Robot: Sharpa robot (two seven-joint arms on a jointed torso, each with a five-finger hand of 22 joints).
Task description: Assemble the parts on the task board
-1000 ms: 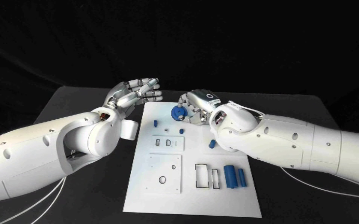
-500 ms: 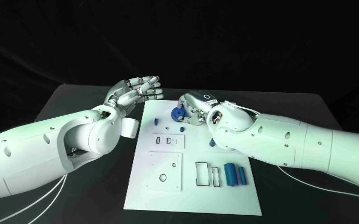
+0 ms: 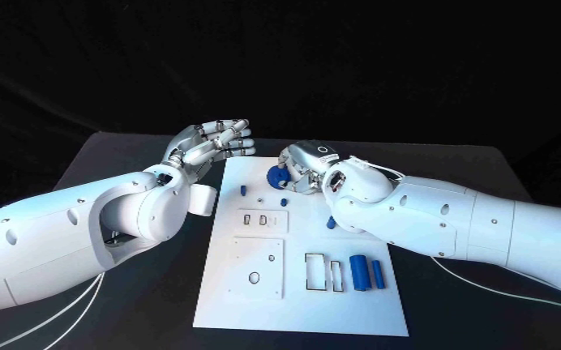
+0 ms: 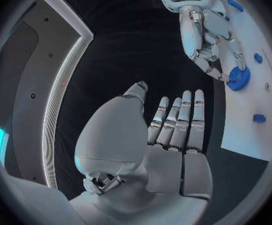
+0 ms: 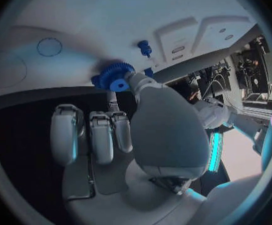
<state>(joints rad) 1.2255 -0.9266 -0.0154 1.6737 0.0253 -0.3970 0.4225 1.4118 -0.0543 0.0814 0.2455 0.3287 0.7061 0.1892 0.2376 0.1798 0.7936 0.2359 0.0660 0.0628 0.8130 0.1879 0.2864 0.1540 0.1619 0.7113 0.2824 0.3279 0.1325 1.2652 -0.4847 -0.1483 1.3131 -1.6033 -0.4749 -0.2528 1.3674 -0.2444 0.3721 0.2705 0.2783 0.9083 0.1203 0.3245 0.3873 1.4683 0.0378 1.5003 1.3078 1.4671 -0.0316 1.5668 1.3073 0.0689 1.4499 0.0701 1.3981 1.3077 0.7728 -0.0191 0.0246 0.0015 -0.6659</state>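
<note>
The white task board [image 3: 304, 301] lies lengthwise in the middle of the table. At its far end my right hand [image 3: 304, 164] pinches a blue gear [image 3: 278, 177] low over the board. The thumb tip and fingers meet at the gear [image 5: 114, 77] in the right wrist view, close to a small blue peg [image 5: 144, 47] standing in the board. My left hand [image 3: 211, 146] is raised, open and holding nothing, left of the board's far corner. From the left wrist, the left hand's palm [image 4: 167, 145] faces the right hand [image 4: 207, 40] and the gear [image 4: 238, 78].
Other blue parts lie on the board: a peg [image 3: 243, 191], a small piece [image 3: 283, 202], another [image 3: 332, 223], and two cylinders [image 3: 359, 273] beside a rectangular slot [image 3: 317, 272]. Bare black table [image 3: 129, 151] flanks the board on both sides.
Nothing much differs: the right forearm has shifted slightly, and the gear stays at the same spot over the board's far end. The left hand stays raised.
</note>
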